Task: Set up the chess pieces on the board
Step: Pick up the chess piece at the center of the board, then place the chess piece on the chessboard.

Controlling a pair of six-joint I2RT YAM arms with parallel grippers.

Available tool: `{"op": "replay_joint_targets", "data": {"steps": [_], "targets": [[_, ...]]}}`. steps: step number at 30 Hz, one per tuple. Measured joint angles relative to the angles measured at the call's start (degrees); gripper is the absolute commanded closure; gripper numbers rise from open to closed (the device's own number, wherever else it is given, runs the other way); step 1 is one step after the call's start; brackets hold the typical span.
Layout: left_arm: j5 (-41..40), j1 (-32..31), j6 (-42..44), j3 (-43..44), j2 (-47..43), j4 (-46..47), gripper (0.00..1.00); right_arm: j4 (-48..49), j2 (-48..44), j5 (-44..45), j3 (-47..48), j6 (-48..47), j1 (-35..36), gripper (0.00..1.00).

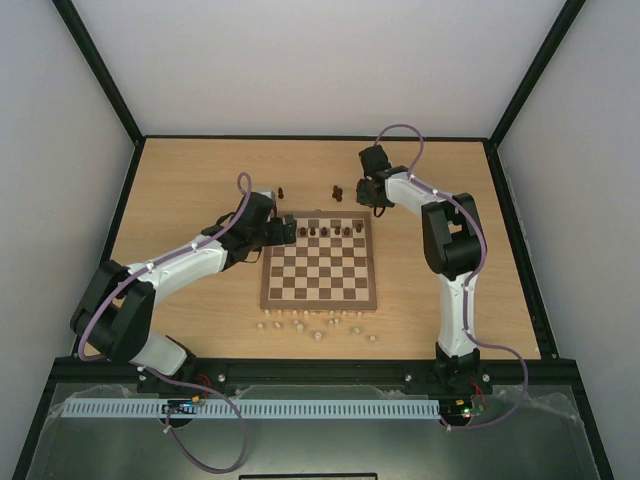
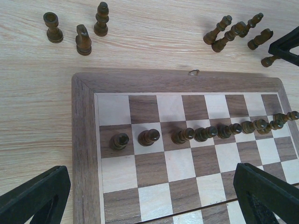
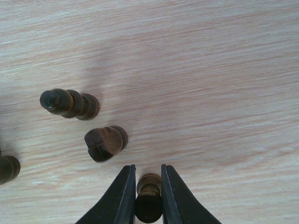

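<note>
The board (image 1: 268, 290) lies mid-table, with a row of dark pawns (image 1: 330, 232) along its far side. In the left wrist view the board (image 2: 84, 140) fills the lower frame and the pawns (image 2: 205, 133) stand on the second row. My left gripper (image 1: 288, 230) hovers over the board's far-left corner, open and empty (image 2: 149, 198). My right gripper (image 1: 376, 202) is beyond the board's far edge. In its wrist view it (image 3: 148, 186) is shut on one dark chess piece (image 3: 149, 198) close to the table. Whether the piece is lifted is unclear.
Three loose dark pieces (image 2: 84, 39) stand on the table beyond the board's far-left corner, and several more (image 2: 233, 32) lie further right. Two dark pieces (image 3: 105, 142) lie just left of the right gripper. Pale pieces (image 1: 310, 325) are scattered on the table before the board's near edge.
</note>
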Motion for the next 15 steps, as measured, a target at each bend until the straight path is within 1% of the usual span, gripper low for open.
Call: {"op": "replay_joint_targets", "data": {"steps": [4,15], "targets": [[0.00,0.00,0.00,-0.02,0.00,0.04,0.01,-0.70,-2.32,1.31,-1.97,-0.13,0.46,0.89],[0.00,0.00,0.00,-0.13,0.00,0.17,0.01,-2.58,-17.22,2.89,-8.98,-0.20,4.59,0.87]]}}
